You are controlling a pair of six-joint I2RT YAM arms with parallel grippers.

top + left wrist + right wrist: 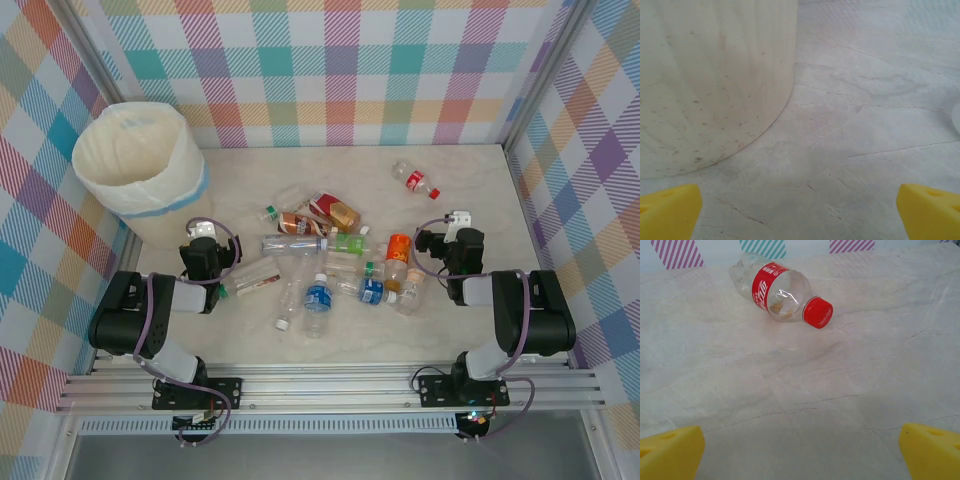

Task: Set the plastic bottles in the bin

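Observation:
Several plastic bottles (330,262) lie in a heap at the table's middle, among them a blue-label one (318,297) and an orange-label one (398,262). A red-label bottle with a red cap (415,179) (777,290) lies alone at the back right. The bin (138,158) (710,80), round and cream-white with a pale blue band, stands at the back left. My left gripper (203,232) (800,212) hovers open in front of the bin, nothing between its yellow fingertips (670,210). My right gripper (455,222) (800,452) is open over bare table, the red-label bottle ahead of it.
Checked walls close in the table (470,320) at the back and both sides. An aluminium rail (330,385) with both arm bases runs along the near edge. Bare marble lies between the heap and the back wall.

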